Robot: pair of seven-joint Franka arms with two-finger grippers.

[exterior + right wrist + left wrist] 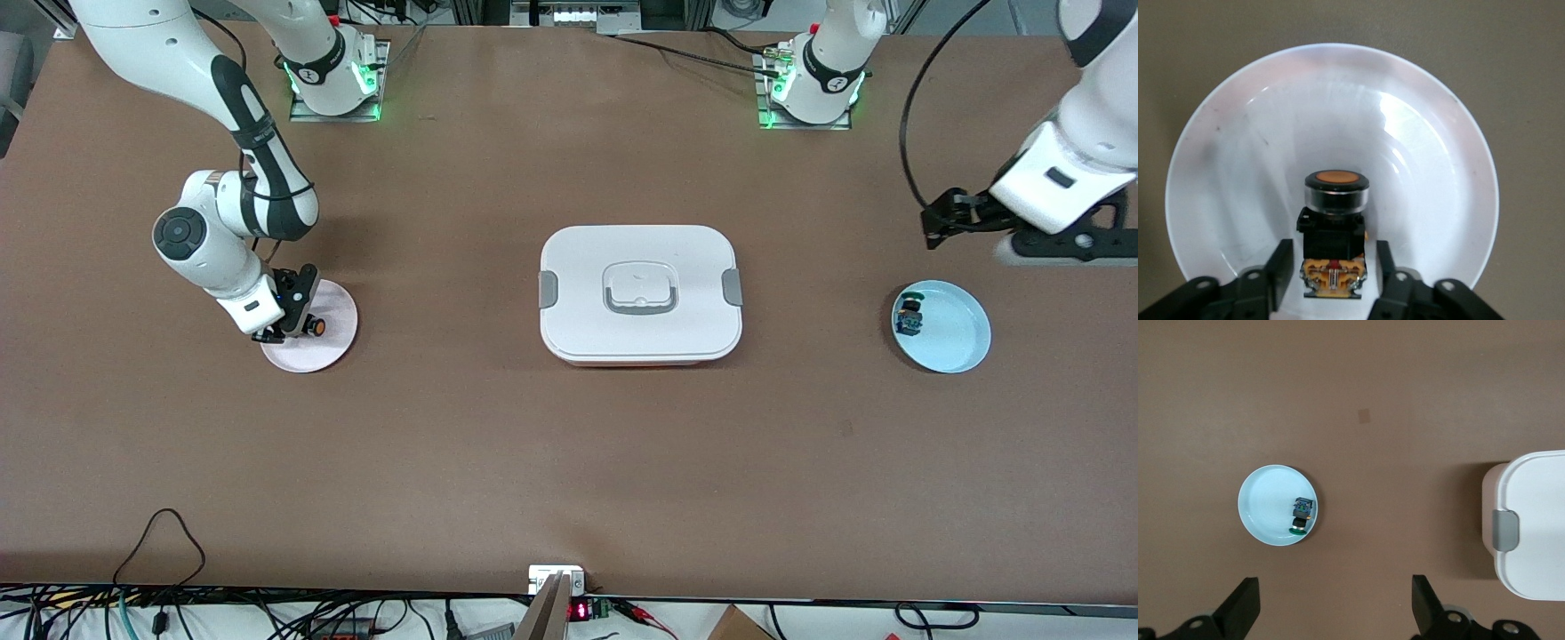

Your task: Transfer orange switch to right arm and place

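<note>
The orange switch (316,326) (1335,213) lies on a pale pink plate (333,351) (1238,153) toward the right arm's end of the table, its orange face visible to the wrist camera. My right gripper (286,327) (1333,253) is low over this plate with a finger on each side of the switch's black body. It is open, and a narrow gap shows on both sides. My left gripper (969,236) (1335,587) hangs open and empty over bare table beside a light blue plate (960,342) (1261,497), toward the left arm's end.
A green-capped, blue-bodied switch (909,313) (1300,515) lies at the rim of the light blue plate. A white lidded box (640,293) (1538,520) with grey clasps stands mid-table between the two plates. Cables run along the table edge nearest the front camera.
</note>
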